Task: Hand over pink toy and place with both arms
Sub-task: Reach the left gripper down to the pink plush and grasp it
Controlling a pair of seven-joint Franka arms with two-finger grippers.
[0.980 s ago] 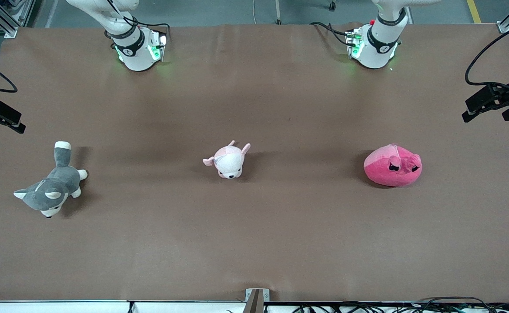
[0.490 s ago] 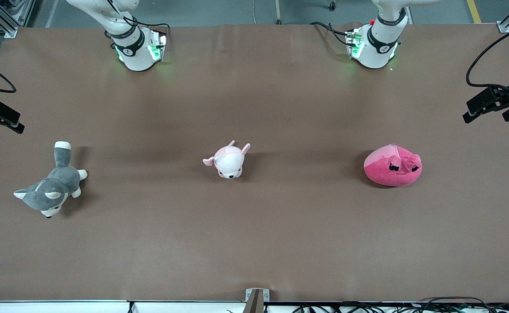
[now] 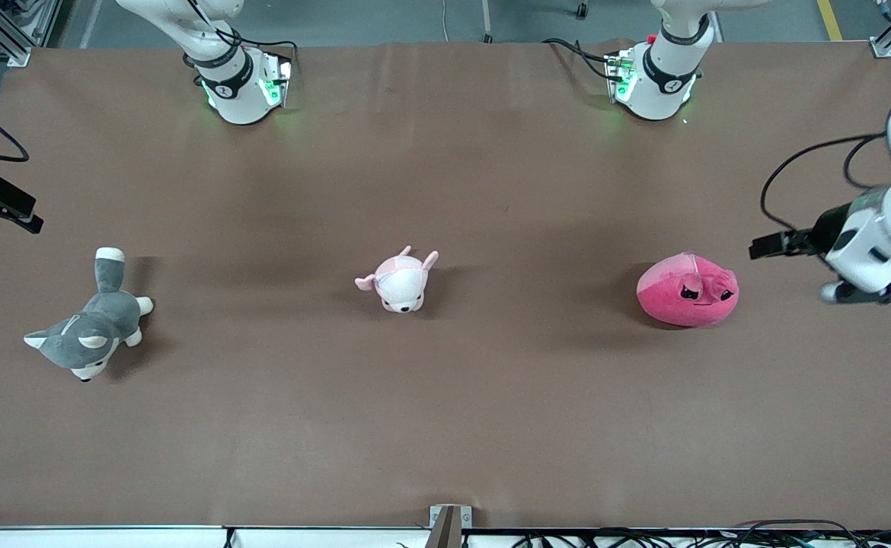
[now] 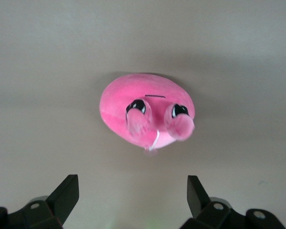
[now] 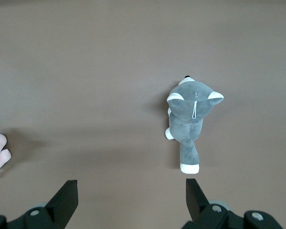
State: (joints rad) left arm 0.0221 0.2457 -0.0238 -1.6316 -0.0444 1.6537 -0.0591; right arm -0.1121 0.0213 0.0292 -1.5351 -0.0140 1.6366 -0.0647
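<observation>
- The right gripper (image 5: 131,202) hangs over the right arm's end of the table (image 3: 445,426), above the husky; its two black fingers (image 5: 66,198) are spread wide and hold nothing. This arm waits.
- A grey-and-white husky (image 3: 89,327) lies on its belly at the right arm's end.
- A small pale pink plush (image 3: 400,280) with ears sits mid-table, well apart from the husky.
- The pink toy (image 3: 688,290), a round hot-pink blob with a lighter patch, dark eyes and two nubs, rests on the table toward the left arm's end, well apart from the pale plush.
- The left gripper (image 4: 133,202) hangs over the table just beside the toy, toward the left arm's end, fingers (image 4: 196,193) spread wide and empty, nothing touching.
- In the left wrist view the toy (image 4: 148,114) sits centred ahead of the open fingers.
- The toy looks soft, light and squashy; it should dent under a pinch and not slip much.
- A grip across the plump middle of the body seems safest; the nubs look too small and floppy, and one side should stay free for the second arm to take.
</observation>
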